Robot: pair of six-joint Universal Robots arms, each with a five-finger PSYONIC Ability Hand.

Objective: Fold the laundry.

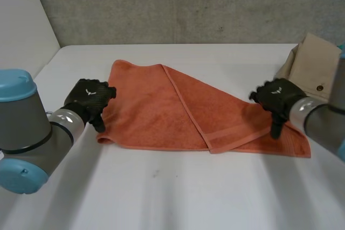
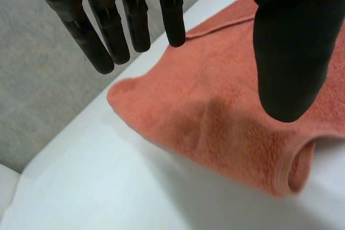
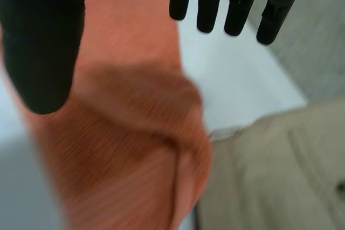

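Observation:
An orange towel (image 1: 156, 111) lies on the white table (image 1: 178, 197), with its right part folded over into a slanted flap. My left hand (image 1: 89, 99) hovers at the towel's left edge, near the front left corner. In the left wrist view its fingers (image 2: 135, 20) are straight and apart from the thumb, above the towel (image 2: 226, 127), holding nothing. My right hand (image 1: 277, 99) hangs over the towel's right end. Its fingers (image 3: 237, 4) are also straight, with the towel (image 3: 124, 149) below the palm and nothing gripped.
A beige cloth (image 1: 310, 63) lies at the back right, touching the towel's right end, and lies beside my right hand (image 3: 280, 171) in the right wrist view. A grey wall rises behind the table's far edge.

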